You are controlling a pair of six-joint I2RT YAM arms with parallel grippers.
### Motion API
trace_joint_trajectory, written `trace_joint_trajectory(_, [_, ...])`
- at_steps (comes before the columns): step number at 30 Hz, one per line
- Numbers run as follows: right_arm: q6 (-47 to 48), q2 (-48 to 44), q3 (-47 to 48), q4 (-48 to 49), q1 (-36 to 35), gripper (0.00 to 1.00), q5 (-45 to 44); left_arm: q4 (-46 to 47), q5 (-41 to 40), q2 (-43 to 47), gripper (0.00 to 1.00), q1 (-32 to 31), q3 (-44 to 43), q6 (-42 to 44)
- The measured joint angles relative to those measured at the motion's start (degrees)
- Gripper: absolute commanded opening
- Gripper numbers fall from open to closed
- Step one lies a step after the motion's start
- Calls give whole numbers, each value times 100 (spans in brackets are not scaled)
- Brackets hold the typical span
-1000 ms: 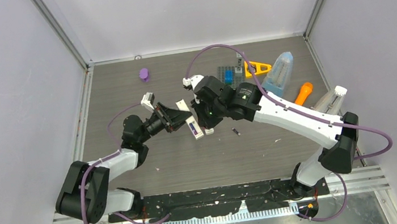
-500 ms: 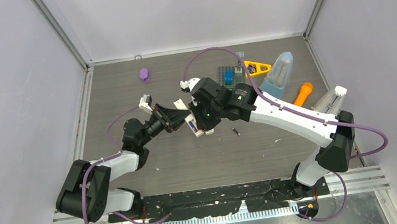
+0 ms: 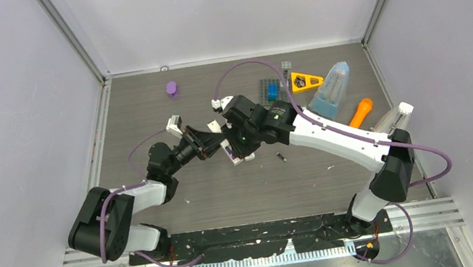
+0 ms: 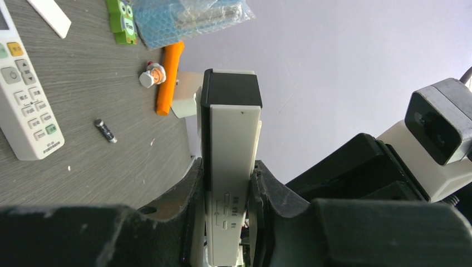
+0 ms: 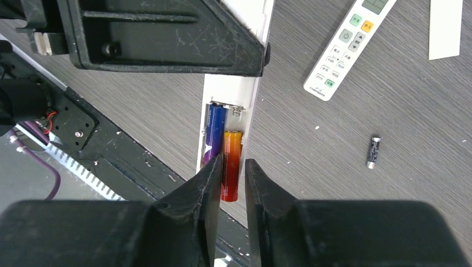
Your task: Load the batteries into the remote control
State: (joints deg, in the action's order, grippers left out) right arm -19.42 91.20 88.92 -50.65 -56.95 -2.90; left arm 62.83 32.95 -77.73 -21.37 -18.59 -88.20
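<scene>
the left arm (image 3: 142,193) is lying low with a bent elbow, and the left gripper (image 4: 225,189) is clamping both fingers on the sides of the remote control (image 4: 231,139). the right arm (image 3: 336,138) is stretching across to that remote, and the right gripper (image 5: 230,178) is opening around the red-orange battery (image 5: 231,150) at the remote's open bay.

- The held remote (image 5: 236,94) sits clamped in the left gripper (image 4: 225,178).
- Left battery (image 5: 214,128) and right battery (image 5: 231,164) lie side by side in its compartment, the right one between the opening fingers of the right gripper (image 5: 231,183).
- A loose battery (image 5: 374,151) lies on the table (image 5: 334,183), near the second remote (image 5: 348,47).
</scene>
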Motion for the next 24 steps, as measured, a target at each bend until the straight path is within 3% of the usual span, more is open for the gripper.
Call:
trace_joint_trajectory(17, [-201, 214, 195, 4, 0, 34, -308, 671, -105, -409, 0, -20, 184, -391])
trace_joint_trajectory(19, [-236, 221, 205, 4, 0, 40, -356, 710, -140, -415, 0, -26, 214, -444])
trace_joint_trajectory(24, [-407, 179, 243, 120, 0, 69, -472, 852, -221, -420, 0, -28, 299, -632])
